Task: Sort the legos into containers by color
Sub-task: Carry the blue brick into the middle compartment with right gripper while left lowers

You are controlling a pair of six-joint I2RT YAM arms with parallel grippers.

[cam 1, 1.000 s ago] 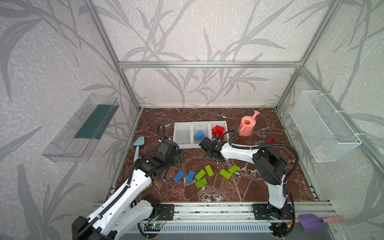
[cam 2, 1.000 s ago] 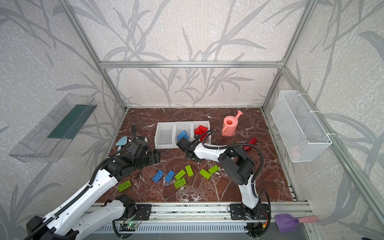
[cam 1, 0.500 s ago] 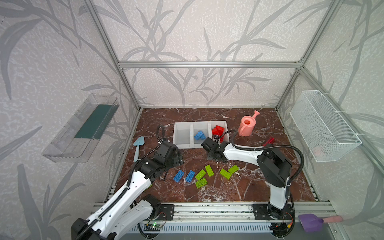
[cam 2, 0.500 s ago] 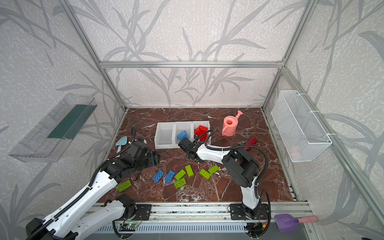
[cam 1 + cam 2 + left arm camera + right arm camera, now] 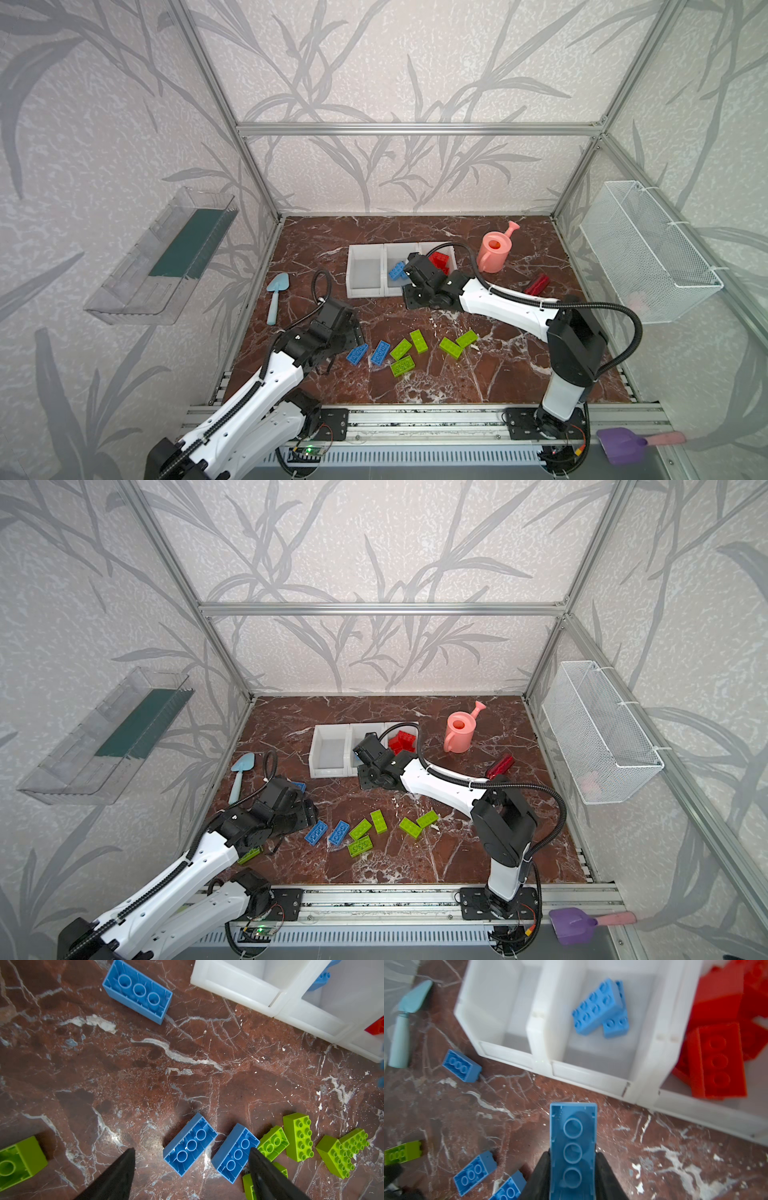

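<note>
Three joined white containers stand mid-bench, nearer the back edge. The middle one holds blue legos; the one toward the right edge holds red legos.

Right gripper: fingers closed on a blue lego, hollow underside facing the wrist camera, just in front of the middle container's lip.

Left gripper: fingers spread wide above a loose blue lego, toward the front edge and left of centre.

Green legos lie loose beside it, near the front edge.

Red legos blurred, cropped at edge; lime lego half hidden under left arm.
</note>
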